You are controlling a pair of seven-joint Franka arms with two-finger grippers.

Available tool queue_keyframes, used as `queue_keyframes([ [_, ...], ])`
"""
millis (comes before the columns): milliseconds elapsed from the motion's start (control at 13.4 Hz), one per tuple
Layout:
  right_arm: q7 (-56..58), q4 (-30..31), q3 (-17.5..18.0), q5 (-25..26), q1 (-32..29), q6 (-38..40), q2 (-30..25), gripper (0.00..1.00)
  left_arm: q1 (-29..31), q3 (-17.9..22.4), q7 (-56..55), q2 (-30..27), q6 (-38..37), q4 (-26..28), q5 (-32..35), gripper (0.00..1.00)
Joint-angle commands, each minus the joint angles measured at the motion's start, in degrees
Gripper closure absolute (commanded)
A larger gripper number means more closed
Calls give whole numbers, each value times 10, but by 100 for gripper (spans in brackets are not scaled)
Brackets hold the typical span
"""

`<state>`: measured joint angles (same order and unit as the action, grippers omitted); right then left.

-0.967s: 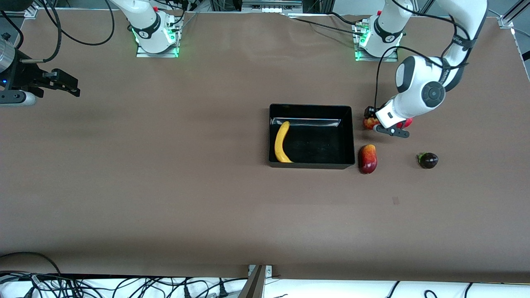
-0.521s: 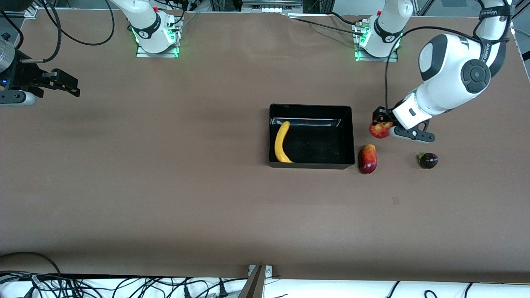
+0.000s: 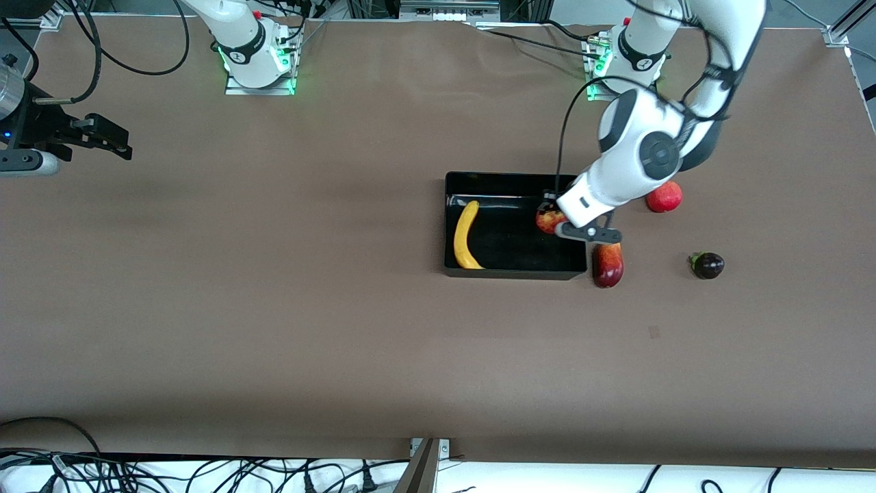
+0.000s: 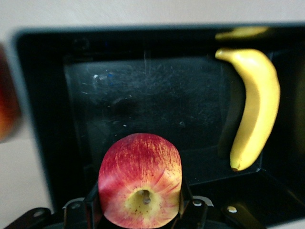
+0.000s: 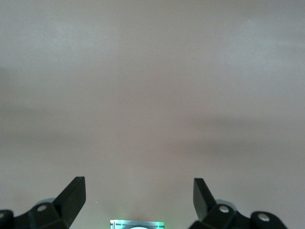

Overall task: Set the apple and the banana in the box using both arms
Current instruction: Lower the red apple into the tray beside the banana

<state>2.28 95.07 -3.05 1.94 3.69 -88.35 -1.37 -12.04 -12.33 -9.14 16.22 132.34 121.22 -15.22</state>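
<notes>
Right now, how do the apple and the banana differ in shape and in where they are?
The apple is round, red with yellow patches; the banana is long, curved and yellow. The apple is held in the left pincer over the box; the banana lies inside it, along the wall toward the right arm's end.

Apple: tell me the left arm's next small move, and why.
Probably lower a little, then open the end effector. The left end effector holds the apple over the box, inside the wall at the left arm's end, and the banana already lies at the box's right-arm end, so the floor below looks free.
</notes>
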Motion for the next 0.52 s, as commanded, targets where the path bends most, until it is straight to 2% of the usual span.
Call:
queue_keyframes([
  [0,-6,-9,2,-10,-3,12,-2,0,-10,2,-10,33,24,-14,-5,100],
  [372,-5,-9,3,-10,-3,13,-2,0,-12,3,-17,43,28,-14,62,100],
  [447,-5,-9,3,-10,-3,15,-2,0,-12,3,-17,49,28,-14,61,93],
])
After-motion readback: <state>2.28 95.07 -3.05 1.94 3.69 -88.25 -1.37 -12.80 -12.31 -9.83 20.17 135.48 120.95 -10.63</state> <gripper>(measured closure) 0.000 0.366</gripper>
